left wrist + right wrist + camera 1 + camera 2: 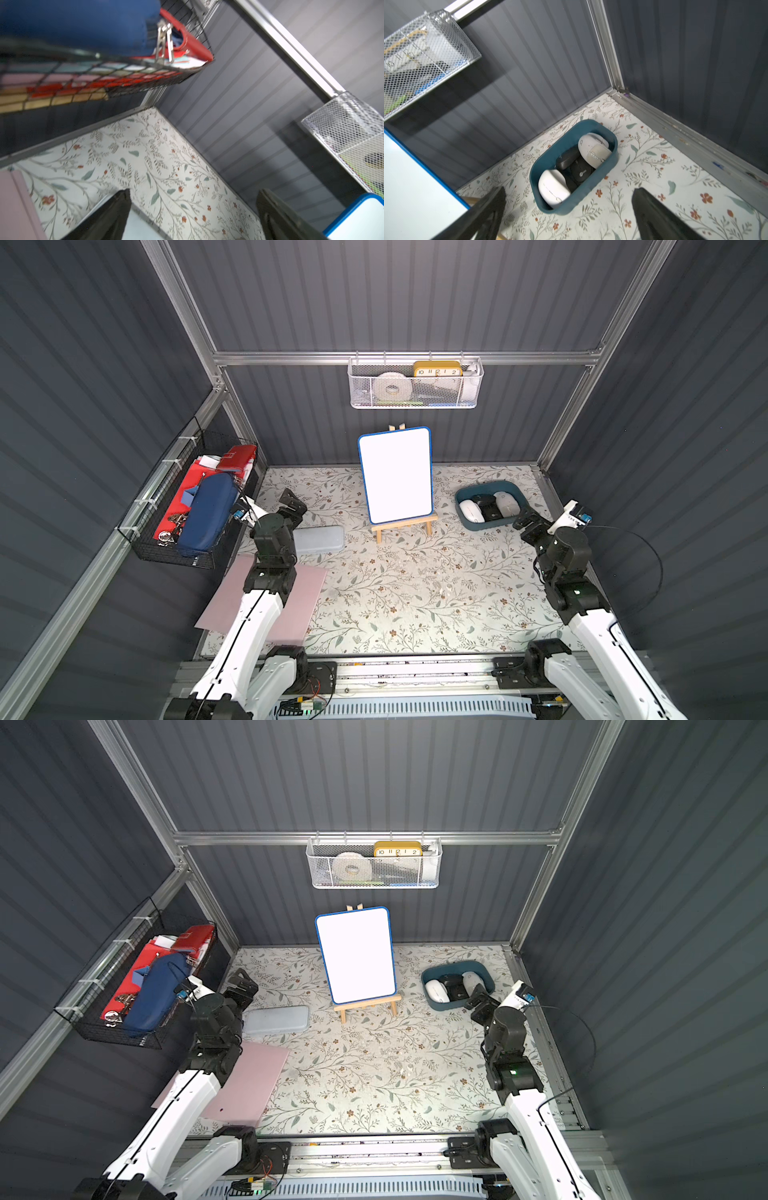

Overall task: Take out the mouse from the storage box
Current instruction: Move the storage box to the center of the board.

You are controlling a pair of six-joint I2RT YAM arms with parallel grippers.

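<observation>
1. Left gripper (292,501): jaws apart, empty, near the black wire basket (178,556); best kept idle.
2. Storage box (591,185) sits far right on the floral table cover (415,593), mice (577,170) inside.
3. Right gripper (527,521), jaws wide and empty, hovers just short of it; it should straddle the nearest white mouse (552,187) by its sides, clearing the rim.
4. The cover lies flat; ribbed grey walls (395,302) stand close.
</observation>
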